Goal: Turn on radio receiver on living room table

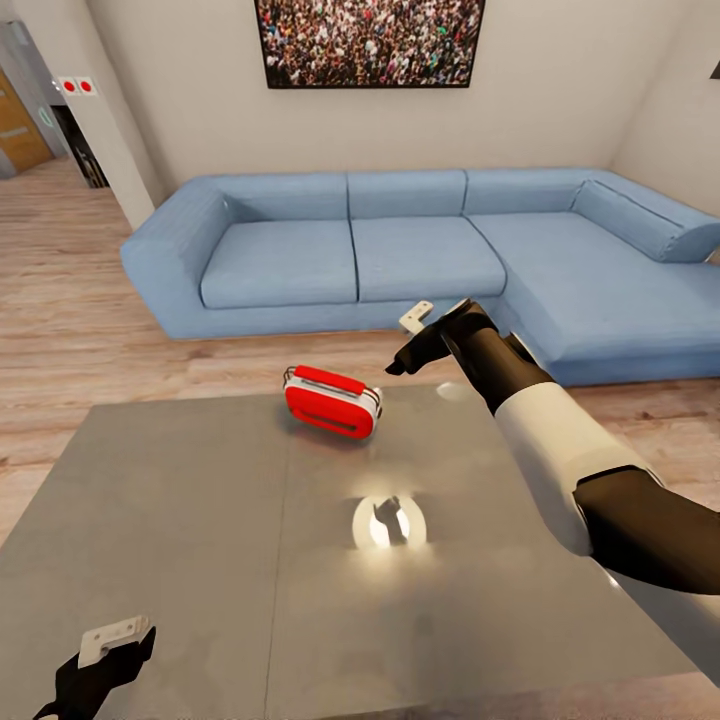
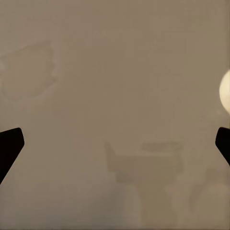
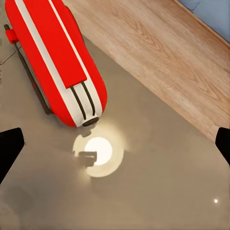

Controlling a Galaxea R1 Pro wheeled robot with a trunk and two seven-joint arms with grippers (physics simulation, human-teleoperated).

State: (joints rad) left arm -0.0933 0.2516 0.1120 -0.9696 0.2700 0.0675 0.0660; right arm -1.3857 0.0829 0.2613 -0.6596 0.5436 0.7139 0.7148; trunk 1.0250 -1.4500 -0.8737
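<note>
- Here, your right gripper (image 1: 415, 338) hangs above the far right part of the table (image 1: 180, 520), near the radio receiver (image 1: 332, 401) but apart from it; jaws wide apart, nothing between them
- Right wrist view: both dark fingertips (image 3: 9, 148) sit at opposite edges of the frame, confirming the wide gap; the radio receiver (image 3: 55, 60) lies beyond them, not touched
- Your left gripper (image 1: 100, 660) sits low at the near left corner of the table; in the left wrist view its fingertips (image 2: 8, 146) are at opposite edges, so jaws apart, holding nothing
- Radio receiver: red with white trim, on the grey top towards the far edge, roughly central, tilted at an angle to the table's sides; red handle on top
- Its dial can't be made out in any view; in the right wrist view the far end of the box is cut off by the frame
- A bright round glare (image 1: 389, 522) sits on the glossy top nearer you than the radio, with a dark reflection inside it
- Left wrist view: only faint, blurry reflections on the grey surface (image 2: 115, 72); shapes unreadable
- Blue sofa (image 1: 400, 255) beyond the table, crowd picture (image 1: 370, 40) on the wall above, its top cropped
- Your left arm is mostly cut off at the bottom of the head view
</note>
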